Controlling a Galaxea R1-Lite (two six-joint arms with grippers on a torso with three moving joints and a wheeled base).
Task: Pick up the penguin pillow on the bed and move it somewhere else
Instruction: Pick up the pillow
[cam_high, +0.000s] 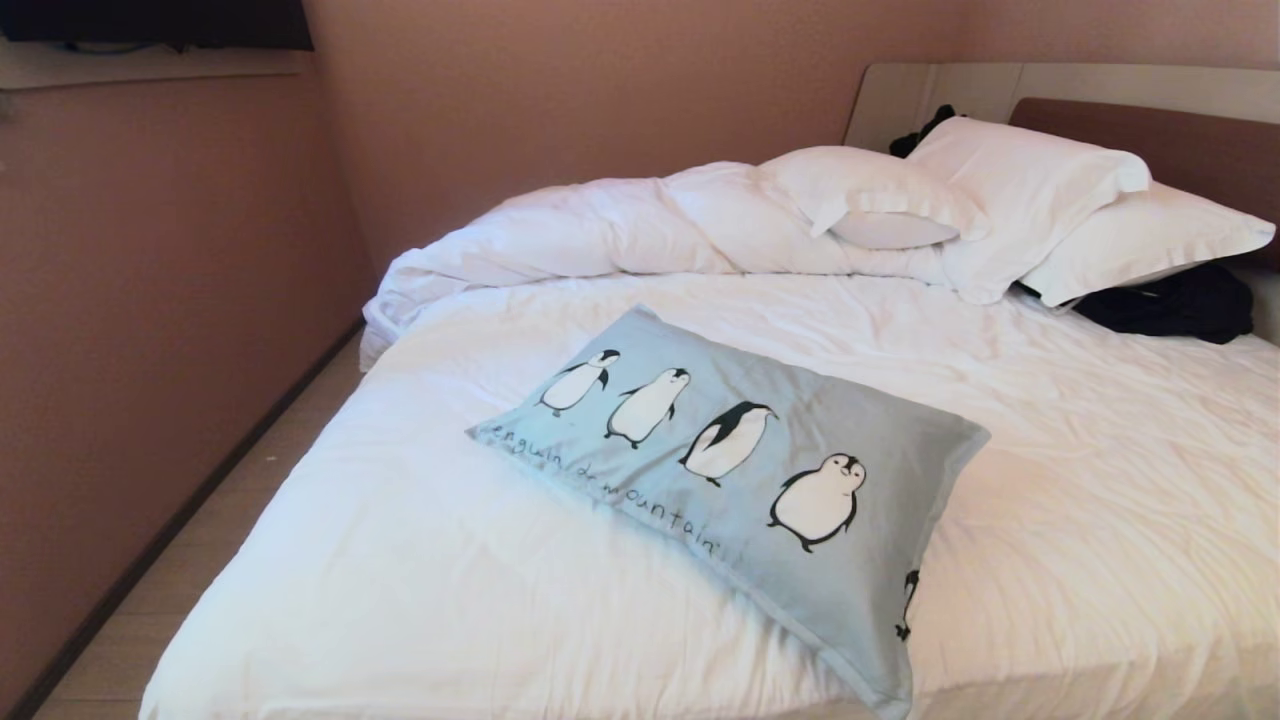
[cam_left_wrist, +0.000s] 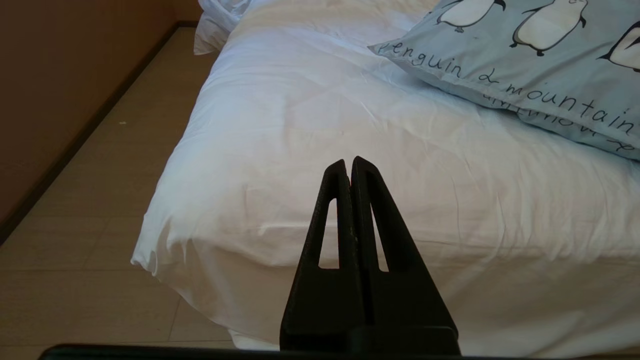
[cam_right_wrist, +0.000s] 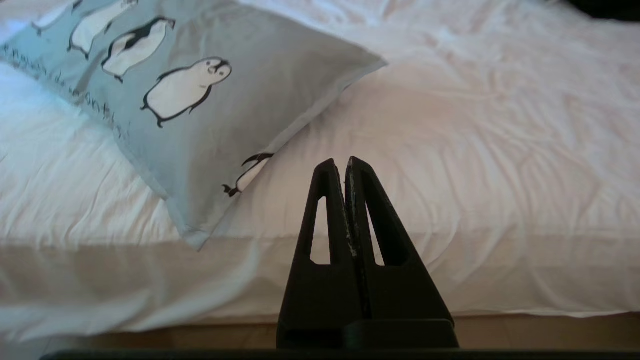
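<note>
The penguin pillow (cam_high: 740, 470), light blue with a row of black-and-white penguins and dark lettering, lies flat and askew on the near half of the bed (cam_high: 430, 570), one corner hanging at the front edge. Neither gripper appears in the head view. My left gripper (cam_left_wrist: 348, 162) is shut and empty, pointing over the bed's near left corner, with the pillow (cam_left_wrist: 540, 55) farther off and to its side. My right gripper (cam_right_wrist: 340, 162) is shut and empty, held short of the bed's front edge, beside the pillow's near corner (cam_right_wrist: 200, 150).
A bunched white duvet (cam_high: 600, 230) and white pillows (cam_high: 1020, 190) lie at the head end by the brown headboard (cam_high: 1180, 140). Dark clothing (cam_high: 1170, 305) rests at the far right. A wall (cam_high: 150, 330) and a narrow strip of floor (cam_high: 200, 530) run along the bed's left side.
</note>
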